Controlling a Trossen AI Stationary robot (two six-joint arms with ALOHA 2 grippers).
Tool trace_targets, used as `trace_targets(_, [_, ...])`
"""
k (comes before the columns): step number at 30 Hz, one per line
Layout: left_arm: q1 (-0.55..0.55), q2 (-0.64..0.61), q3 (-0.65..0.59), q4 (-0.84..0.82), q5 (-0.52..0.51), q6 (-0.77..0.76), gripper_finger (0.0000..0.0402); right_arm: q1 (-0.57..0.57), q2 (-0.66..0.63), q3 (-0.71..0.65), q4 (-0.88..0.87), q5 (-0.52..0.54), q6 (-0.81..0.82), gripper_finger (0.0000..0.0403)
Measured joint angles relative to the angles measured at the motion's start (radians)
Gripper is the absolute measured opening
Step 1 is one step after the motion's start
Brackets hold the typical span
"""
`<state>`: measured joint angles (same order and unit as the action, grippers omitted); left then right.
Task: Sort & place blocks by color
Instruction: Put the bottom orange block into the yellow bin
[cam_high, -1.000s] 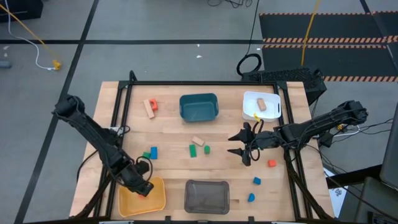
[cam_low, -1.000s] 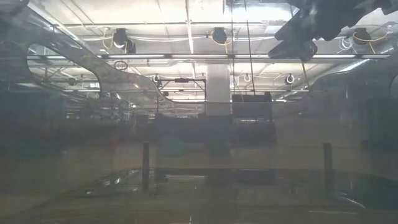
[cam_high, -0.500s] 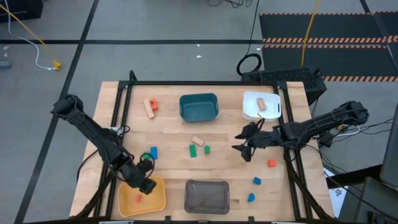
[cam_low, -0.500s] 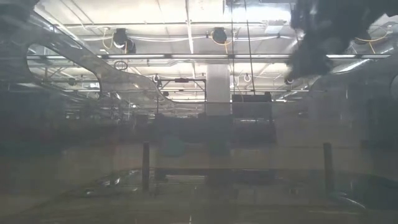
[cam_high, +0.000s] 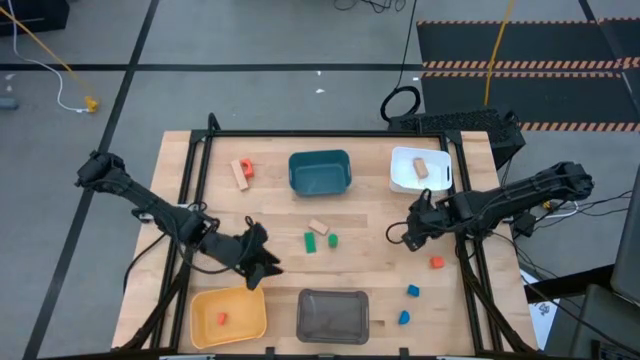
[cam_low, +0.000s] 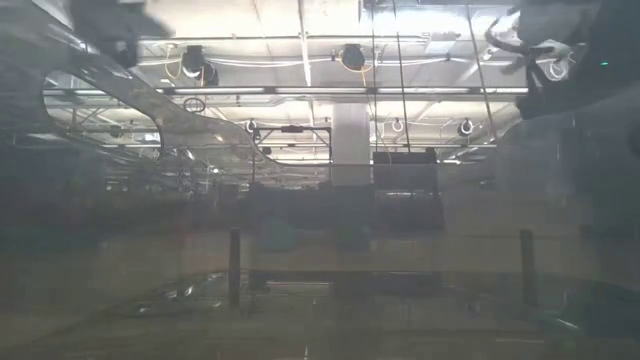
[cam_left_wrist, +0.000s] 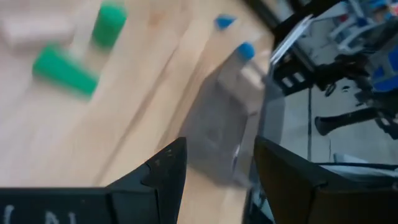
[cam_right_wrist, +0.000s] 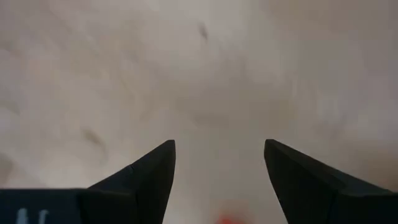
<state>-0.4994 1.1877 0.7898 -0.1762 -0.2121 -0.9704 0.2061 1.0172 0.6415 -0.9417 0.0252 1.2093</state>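
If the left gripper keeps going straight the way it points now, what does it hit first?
Probably the clear grey plastic bin: it sits straight ahead between the open left gripper fingers. Depth is unclear, so it might pass above the rim.

A grey concrete floor (cam_high: 250, 90) crossed by dark seams surrounds the light wooden table (cam_high: 270, 205). A black rubber mat with orange-striped edges (cam_high: 520, 45) lies beyond it, beside a yellow cable (cam_high: 40, 45). Long ceiling lights (cam_low: 300, 90) shine above a pale central pillar (cam_low: 350, 130).

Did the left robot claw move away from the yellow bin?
Yes. The left gripper was over the yellow bin before; now it sits above the bare table, beyond the bin's far right corner, nearer the green blocks.
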Motion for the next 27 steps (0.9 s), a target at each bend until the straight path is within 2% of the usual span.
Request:
trace_targets(4, [0.045, 0.0, 0.0, 0.052, 0.001, 0.139, 0.0189, 0.018, 0.0, 0.0, -0.081, -0.08, 0.057, 0.0238])
trace_targets(10, [0.075, 0.0, 0.0, 0.067, -0.001, 0.236, 0.0189, 0.046, 0.004, 0.0, -0.117, -0.181, 0.118, 0.0238])
trace_targets(12, [0.079, 0.0, 0.0, 0.067, 0.0, 0.259, 0.0189, 0.06, 0.009, 0.0, -0.117, -0.185, 0.11, 0.0238])
trace_targets(20, [0.099, 0.0, 0.0, 0.069, 0.0, 0.294, 0.0189, 0.126, 0.055, 0.0, -0.106, -0.184, -0.177, 0.0238])
trace_targets(27, [0.113, 0.001, 0.0, 0.078, -0.003, 0.288, 0.0189, 0.196, 0.109, 0.0, -0.025, -0.261, -0.201, 0.0238])
